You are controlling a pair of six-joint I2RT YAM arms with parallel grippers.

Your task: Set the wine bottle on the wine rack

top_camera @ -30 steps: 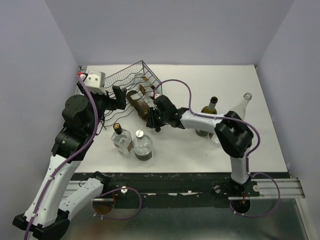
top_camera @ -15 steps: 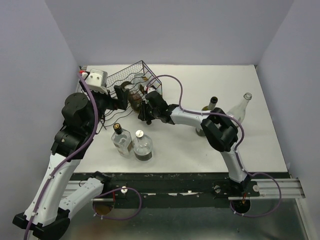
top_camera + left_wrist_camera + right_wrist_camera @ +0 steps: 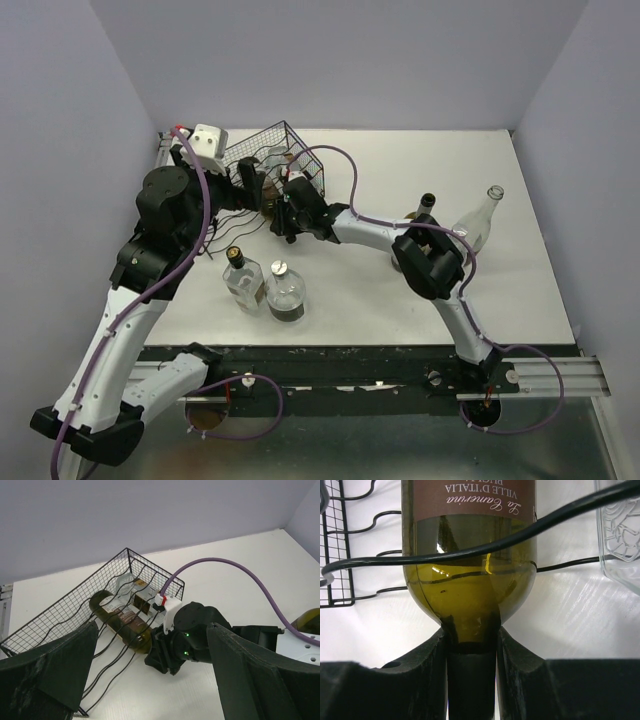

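Top external view: the right arm is stretching from its base at the near right edge diagonally across the surface (image 3: 520, 180), its elbow bent and raised about midway and its forearm running low toward the far left. Its right tool (image 3: 287, 215) is sitting at the open side of the wine rack (image 3: 262, 152), which is standing in the far left corner. The left arm is rising steeply from its base at the near left, folding at a high elbow and pointing its wrist toward the rack, with the left tool (image 3: 246, 186) hanging just beside the rack's near edge.

From the right wrist camera, the two black fingers (image 3: 432, 655) are pinching the neck of the wine bottle (image 3: 470, 580), so this tool is closed on it. The bottle, green glass with a brown label, is lying on its side inside the rack, and black wavy wires are crossing over its shoulder. A clear glass bottle (image 3: 620, 525) is lying just beside it in the rack.

From the left wrist camera, the left tool's fingers (image 3: 55, 665) are spreading wide apart, holding nothing, above the rack's near side.

Two short clear bottles (image 3: 243, 280) are standing together near the front of the surface, well apart from the rack. A dark bottle (image 3: 424, 207) and a tall clear bottle (image 3: 482, 220) are standing on the right side.
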